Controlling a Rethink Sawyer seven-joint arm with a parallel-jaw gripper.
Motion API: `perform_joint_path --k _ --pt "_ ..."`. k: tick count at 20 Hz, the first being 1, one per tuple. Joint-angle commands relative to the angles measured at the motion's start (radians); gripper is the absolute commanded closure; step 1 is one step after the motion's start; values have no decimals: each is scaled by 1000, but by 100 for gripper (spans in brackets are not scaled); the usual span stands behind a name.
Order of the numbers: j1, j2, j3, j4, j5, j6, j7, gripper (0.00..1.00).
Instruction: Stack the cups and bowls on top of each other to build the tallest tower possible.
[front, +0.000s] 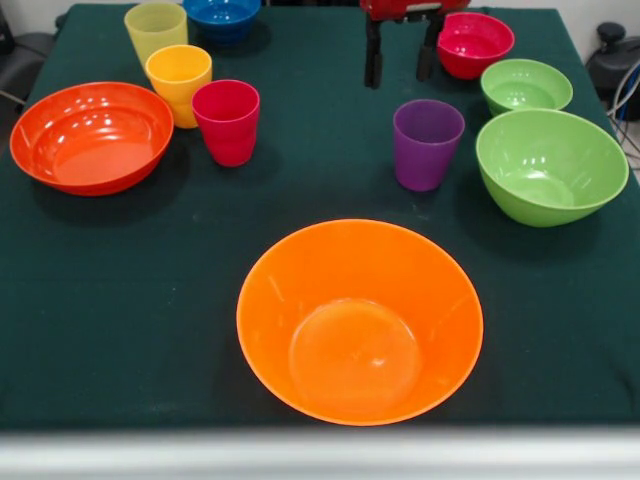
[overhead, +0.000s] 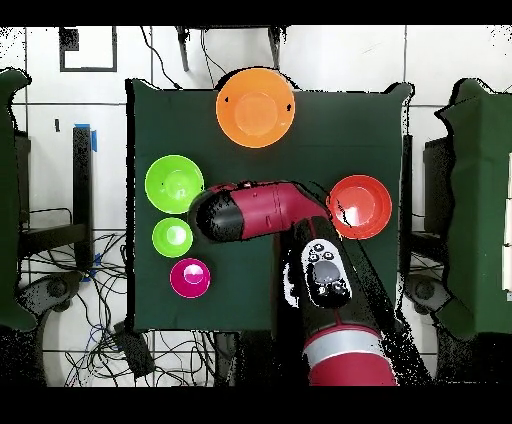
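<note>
My gripper (front: 399, 80) hangs open and empty above the far middle of the table, behind the purple cup (front: 427, 143). The large yellow-orange bowl (front: 360, 320) stands alone near the front edge and also shows in the overhead view (overhead: 256, 107). The large green bowl (front: 551, 165), small green bowl (front: 526, 86) and red-pink bowl (front: 475, 44) line the right side. The red-pink cup (front: 227, 121), yellow-orange cup (front: 179, 82), pale yellow cup (front: 156, 30), blue bowl (front: 222, 15) and orange-red bowl (front: 92, 136) sit far left. Nothing is stacked.
Everything rests on a dark green tablecloth (front: 120, 300). In the overhead view the red arm (overhead: 265, 212) lies across the table's middle and hides the cups and the blue bowl. Cables and chairs surround the table.
</note>
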Motion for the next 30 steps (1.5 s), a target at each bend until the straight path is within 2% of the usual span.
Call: perform_joint_path --k 1,6,13,20,30 --pt "15 103 47 47 -61 -86 54 0" --pt "25 125 36 21 -77 -116 45 0" --pt "19 193 33 -42 -94 -168 21 0" --pt "25 204 23 -71 -96 -173 8 0" --pt "58 223 -16 -107 -144 -196 20 0"
